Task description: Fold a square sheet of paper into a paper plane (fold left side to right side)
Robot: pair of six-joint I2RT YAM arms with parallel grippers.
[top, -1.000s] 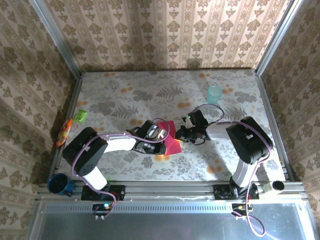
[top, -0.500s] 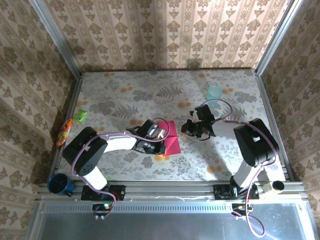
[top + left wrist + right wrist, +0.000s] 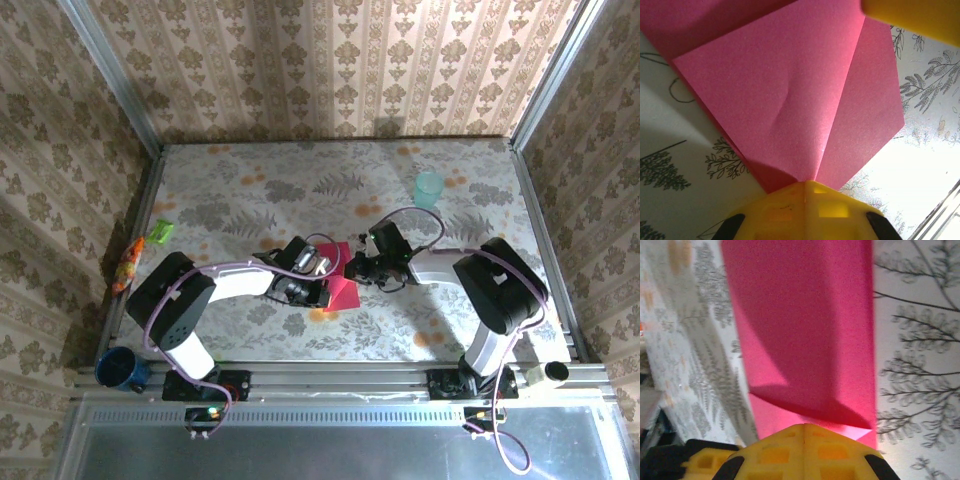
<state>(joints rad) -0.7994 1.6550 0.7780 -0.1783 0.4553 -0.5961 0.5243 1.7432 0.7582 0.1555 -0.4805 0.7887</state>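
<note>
Moved since half a second earlier: right gripper (image 3: pixel 357 268), back from a spot off to the right and now touching the right edge of the paper. Left gripper (image 3: pixel 326 289) sits in much the same place as before, on the left part of the paper.

1. Square sheet of thin, matte magenta-red paper (image 3: pixel 344 292). It lies near the middle of the table, towards the near side, between the two grippers. It is partly folded. In the left wrist view one flap lies over the layer beneath, and a straight crease runs to a corner at the left gripper's tips.
2. Left gripper. Yellow fingers (image 3: pixel 785 212) are clenched with no gap between them, and the tips meet the sheet's pointed corner. Whether paper is pinched between them cannot be told.
3. Right gripper. Yellow fingers (image 3: pixel 775 452) are likewise pressed together, tips at the sheet's edge, with a raised fold casting shadow just ahead. Any grip on the paper cannot be told.
4. Table (image 3: pixel 240 190). Pale cloth printed with grey fern leaves and orange spots.
5. Pale teal plastic cup (image 3: pixel 428 188). Upright at the far right, well apart from the sheet.
6. Small green packet (image 3: pixel 162 233) and orange packet (image 3: pixel 127 265). Both at the table's left edge, near each other.
7. Dark blue mug (image 3: pixel 118 368). At the near left corner, beside the left arm's base.
</note>
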